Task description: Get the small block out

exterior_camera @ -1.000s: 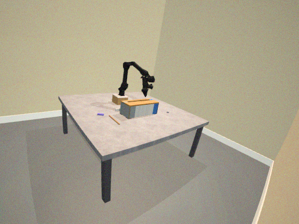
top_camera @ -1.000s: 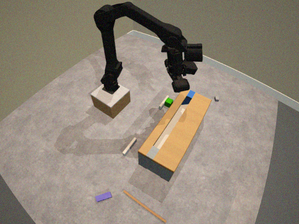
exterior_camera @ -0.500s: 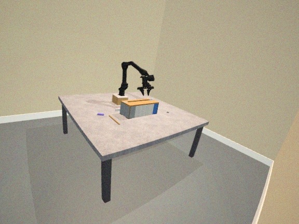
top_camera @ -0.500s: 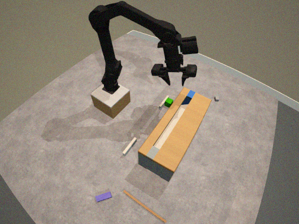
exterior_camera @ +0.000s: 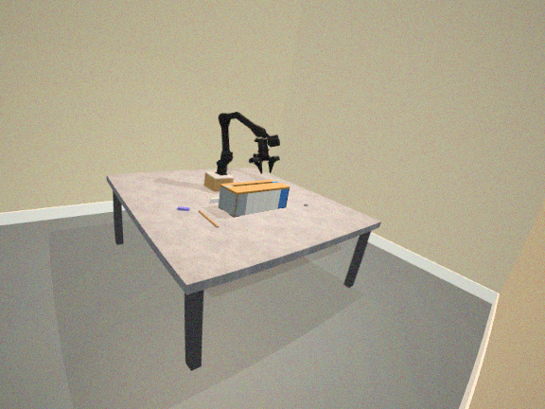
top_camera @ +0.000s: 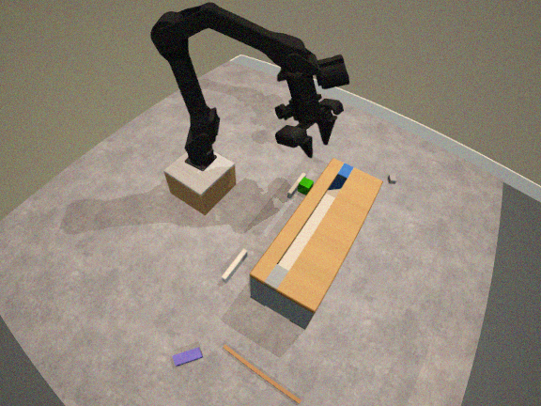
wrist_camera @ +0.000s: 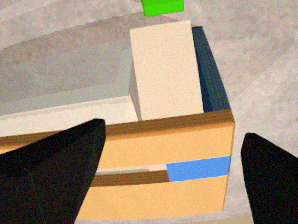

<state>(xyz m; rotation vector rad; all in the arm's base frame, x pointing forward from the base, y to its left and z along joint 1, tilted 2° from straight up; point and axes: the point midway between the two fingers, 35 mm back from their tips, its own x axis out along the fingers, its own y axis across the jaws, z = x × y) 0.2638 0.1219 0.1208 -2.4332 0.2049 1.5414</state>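
The green block (top_camera: 305, 185) is already out, lying on the table (top_camera: 117, 263) just beside the box (top_camera: 324, 240) end nearest the far edge. The gripper (top_camera: 316, 141) is held above it, fingers apart and empty, presumably so a descent can straddle it.

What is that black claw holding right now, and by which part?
Nothing. The gripper hangs open in the air above the box's end, and the green block lies on the table beside the box.

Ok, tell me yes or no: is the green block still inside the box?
No, the green block sits on the table beside the box, against a pale strip.
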